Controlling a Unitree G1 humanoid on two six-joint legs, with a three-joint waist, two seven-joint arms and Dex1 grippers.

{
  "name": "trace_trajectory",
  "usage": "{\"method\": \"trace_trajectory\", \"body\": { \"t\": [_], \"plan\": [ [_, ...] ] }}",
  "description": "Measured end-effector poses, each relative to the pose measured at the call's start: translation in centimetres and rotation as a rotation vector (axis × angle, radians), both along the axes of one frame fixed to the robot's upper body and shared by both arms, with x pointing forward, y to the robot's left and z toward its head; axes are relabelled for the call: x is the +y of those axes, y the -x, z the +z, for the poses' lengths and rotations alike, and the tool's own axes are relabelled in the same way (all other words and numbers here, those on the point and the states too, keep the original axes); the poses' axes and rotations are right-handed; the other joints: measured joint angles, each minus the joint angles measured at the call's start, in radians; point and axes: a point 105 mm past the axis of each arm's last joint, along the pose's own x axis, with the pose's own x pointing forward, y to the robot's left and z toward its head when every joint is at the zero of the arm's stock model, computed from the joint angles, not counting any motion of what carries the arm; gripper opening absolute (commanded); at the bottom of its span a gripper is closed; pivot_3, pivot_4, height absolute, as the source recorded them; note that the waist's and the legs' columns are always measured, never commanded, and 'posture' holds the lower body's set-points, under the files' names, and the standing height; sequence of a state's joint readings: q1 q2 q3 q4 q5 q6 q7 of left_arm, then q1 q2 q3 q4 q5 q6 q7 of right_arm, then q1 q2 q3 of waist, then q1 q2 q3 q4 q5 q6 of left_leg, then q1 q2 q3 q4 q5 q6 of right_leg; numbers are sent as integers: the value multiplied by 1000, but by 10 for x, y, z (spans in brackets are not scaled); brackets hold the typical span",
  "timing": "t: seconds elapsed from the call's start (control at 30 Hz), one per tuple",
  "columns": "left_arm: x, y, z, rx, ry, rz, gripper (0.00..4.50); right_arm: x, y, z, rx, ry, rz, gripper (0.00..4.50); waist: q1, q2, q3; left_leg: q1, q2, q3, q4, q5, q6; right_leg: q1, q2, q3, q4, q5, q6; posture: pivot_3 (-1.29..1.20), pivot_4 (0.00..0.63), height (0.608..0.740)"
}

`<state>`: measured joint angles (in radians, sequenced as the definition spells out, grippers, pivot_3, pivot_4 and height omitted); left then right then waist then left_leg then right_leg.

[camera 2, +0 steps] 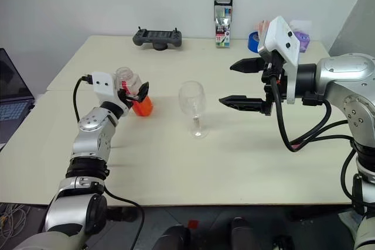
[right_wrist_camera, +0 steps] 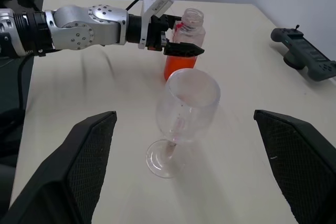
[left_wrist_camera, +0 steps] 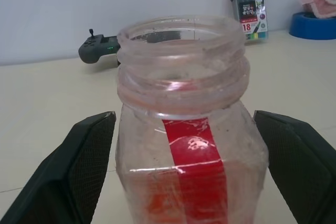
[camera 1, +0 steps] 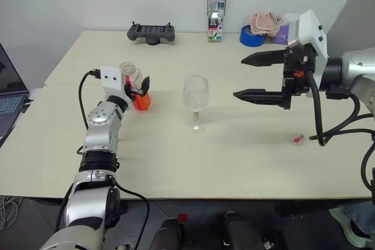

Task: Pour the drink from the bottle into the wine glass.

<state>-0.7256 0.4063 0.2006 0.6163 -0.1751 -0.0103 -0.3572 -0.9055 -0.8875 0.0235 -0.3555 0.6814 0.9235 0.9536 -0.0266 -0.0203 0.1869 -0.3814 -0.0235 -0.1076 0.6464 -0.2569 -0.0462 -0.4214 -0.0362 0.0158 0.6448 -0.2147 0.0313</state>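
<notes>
The bottle (camera 1: 133,80) stands upright on the table's left side with no cap on its wide neck. The orange-red drink (camera 1: 142,101) fills only its lowest part. My left gripper (camera 1: 139,87) is open, with one black finger on each side of the bottle (left_wrist_camera: 189,145) at shoulder height; I cannot tell whether they touch it. The empty wine glass (camera 1: 195,95) stands upright in the middle of the table, a short way right of the bottle. My right gripper (camera 1: 239,77) hangs open above the table, right of the glass (right_wrist_camera: 186,103), pointing toward it and holding nothing.
A small red piece (camera 1: 297,139) lies on the table at the right. Along the far edge are a black controller (camera 1: 151,32), a box of markers (camera 1: 215,16), a blue tape roll (camera 1: 252,36) and a pink cloth (camera 1: 265,23). A laptop (camera 1: 9,95) sits off the left edge.
</notes>
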Motion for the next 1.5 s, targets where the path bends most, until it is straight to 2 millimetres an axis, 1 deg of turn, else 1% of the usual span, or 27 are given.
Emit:
{"method": "trace_trajectory", "body": {
  "t": [0.1, 0.27, 0.3, 0.33, 0.47, 0.53, 0.6, 0.67, 0.73, 0.77, 0.83, 0.93, 1.03, 1.1, 1.2, 1.3, 1.43, 1.5],
  "plan": [
    [0, -1, 1, -10, 1, 4, 3886, 1, 1, -1, -1, 2, 1, 4500, 0, 0, 0, 0, 0, 0, 0, 0, 0, 0, 0, 0, 0, 0, 0, 0, 150, 740],
    [-2, -1, -1, -22, 12, 1, 2213, 4, 2, -1, -12, -3, -7, 4500, 0, 0, 0, 0, 0, 0, 0, 0, 0, 0, 0, 0, 0, 0, 0, 0, 150, 740],
    [-3, -1, -1, -23, 17, -4, 1949, 5, 2, -2, -9, -6, -9, 4500, 0, 0, 0, 0, 0, 0, 0, 0, 0, 0, 0, 0, 0, 0, 0, 0, 150, 740],
    [-4, -1, -2, -25, 17, -3, 1827, 6, 1, -3, -7, -12, -13, 4500, 0, 0, 0, 0, 0, 0, 0, 0, 0, 0, 0, 0, 0, 0, 0, 0, 150, 740],
    [-4, -3, -1, -25, 24, -8, 1820, 4, -2, -2, -21, -49, -58, 4500, 0, 0, 0, 0, 0, 0, 0, 0, 0, 0, 0, 0, 1, 0, 0, 0, 150, 740],
    [-3, -6, 1, -20, 32, -13, 1818, 1, 1, 1, -52, -109, -87, 4500, 1, -1, 0, -1, 0, -2, 0, 0, 0, 0, 0, -1, 0, 0, 0, 0, 150, 740],
    [-4, -9, 12, -33, 18, -37, 1818, -3, 9, -7, -51, -137, -106, 4500, 2, -3, 1, -2, 0, -3, 0, 0, 0, 0, 0, -2, 1, 0, 0, 0, 150, 740],
    [-6, -10, 32, -69, -36, -78, 1817, -7, 14, -21, -16, -141, -132, 4500, 3, -3, 1, -3, -1, -2, 0, 0, 0, -1, 0, -1, 0, 1, 1, 0, 150, 740],
    [-24, -9, 56, -129, -181, -172, 1815, -15, 21, -36, 38, -146, -183, 4500, 10, -3, 1, -3, -2, -2, 0, 0, 0, 0, -1, -1, 0, 1, 1, 0, 150, 740],
    [-34, -8, 65, -159, -234, -218, 1815, -17, 25, -41, 61, -148, -189, 4500, 13, -3, 1, -3, -3, -1, 0, 0, 0, 0, -2, 0, 0, 1, 1, 0, 150, 740],
    [-56, -5, 76, -209, -319, -314, 1814, -16, 37, -47, 86, -163, -184, 4500, 19, -3, 1, -2, -3, -1, 0, 0, 0, 0, -2, 0, 0, 1, 1, 0, 150, 740],
    [-75, 0, 73, -240, -416, -404, 1814, -17, 45, -50, 100, -179, -197, 4500, 18, -3, 1, -1, -1, 1, 0, 0, 0, 0, 0, 0, 0, 1, 1, 0, 150, 740],
    [-91, 5, 66, -284, -544, -469, 1805, -18, 45, -56, 110, -187, -230, 4500, 15, -3, 1, 0, 1, 1, 0, 0, 1, 0, 1, 0, 0, 0, 2, 0, 150, 740],
    [-98, 8, 67, -332, -606, -494, 1803, -18, 44, -57, 108, -212, -251, 4500, 14, -3, 2, -1, 1, 1, 0, 0, 1, 0, 2, 1, 0, -2, 6, 0, 150, 740],
    [-103, 10, 75, -396, -664, -503, 1803, -18, 42, -59, 96, -213, -272, 4500, 14, -3, 2, -1, 0, 0, 0, 0, 1, 0, 1, 1, 0, -2, 6, 0, 150, 740],
    [-103, 12, 83, -453, -723, -493, 1803, -18, 41, -64, 104, -213, -293, 4500, 14, -3, 2, -1, -1, 0, 0, 0, 1, 0, 1, 1, 0, -2, 6, 0, 150, 740],
    [-110, 16, 86, -516, -791, -508, 1799, -18, 39, -62, 84, -234, -318, 4500, 15, -3, 2, -1, -1, 0, 1, 0, 1, 0, 1, 1, 0, -2, 6, 0, 150, 740],
    [-114, 17, 84, -532, -826, -525, 1799, -16, 39, -63, 82, -238, -321, 4500, 15, -3, 2, -1, -1, 0, 1, 0, 1, 0, 1, 1, 0, -2, 6, 0, 150, 740]
  ]
}}
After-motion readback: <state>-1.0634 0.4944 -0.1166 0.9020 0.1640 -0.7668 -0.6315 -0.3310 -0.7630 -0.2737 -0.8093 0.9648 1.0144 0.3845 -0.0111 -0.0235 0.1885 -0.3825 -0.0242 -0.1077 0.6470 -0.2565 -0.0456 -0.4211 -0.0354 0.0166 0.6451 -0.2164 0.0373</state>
